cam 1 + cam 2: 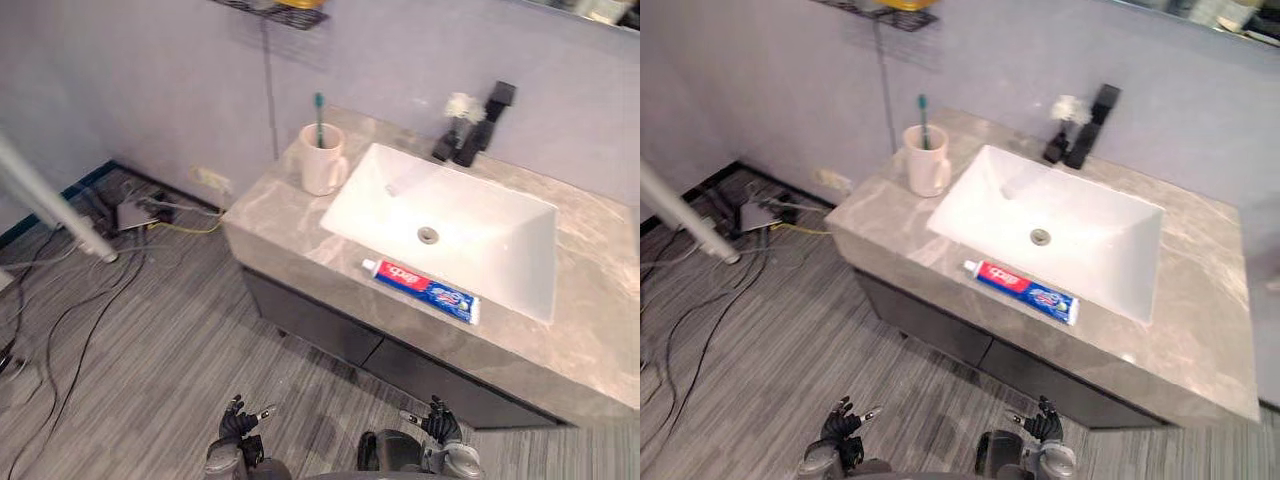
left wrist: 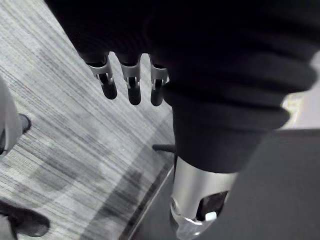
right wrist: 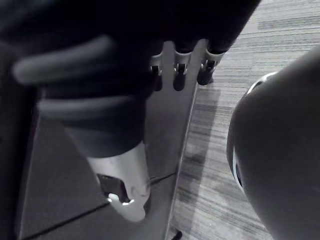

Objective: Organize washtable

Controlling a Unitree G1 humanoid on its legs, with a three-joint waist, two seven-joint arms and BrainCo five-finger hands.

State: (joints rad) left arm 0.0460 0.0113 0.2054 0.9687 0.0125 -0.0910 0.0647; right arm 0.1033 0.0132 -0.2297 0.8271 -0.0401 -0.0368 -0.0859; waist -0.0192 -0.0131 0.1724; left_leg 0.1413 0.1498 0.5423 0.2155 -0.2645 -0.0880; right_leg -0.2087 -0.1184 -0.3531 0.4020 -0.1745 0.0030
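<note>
Your left hand [image 1: 237,425] and right hand [image 1: 440,420] are hanging open, empty, while toothpaste [image 1: 425,291] is lying on the counter [image 1: 280,215] beside the sink [image 1: 500,250].

Your left hand [image 2: 195,110] and right hand [image 3: 100,90]: each wears a dark ribbed cover [image 2: 235,60], with a row of silver fingers [image 2: 132,82] ending in dark tips and one stout silver thumb [image 3: 122,180].

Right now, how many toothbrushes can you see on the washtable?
1: a teal toothbrush standing upright in the cream mug on the counter, to the left of the sink. A shorter one could be hidden inside the mug.
</note>
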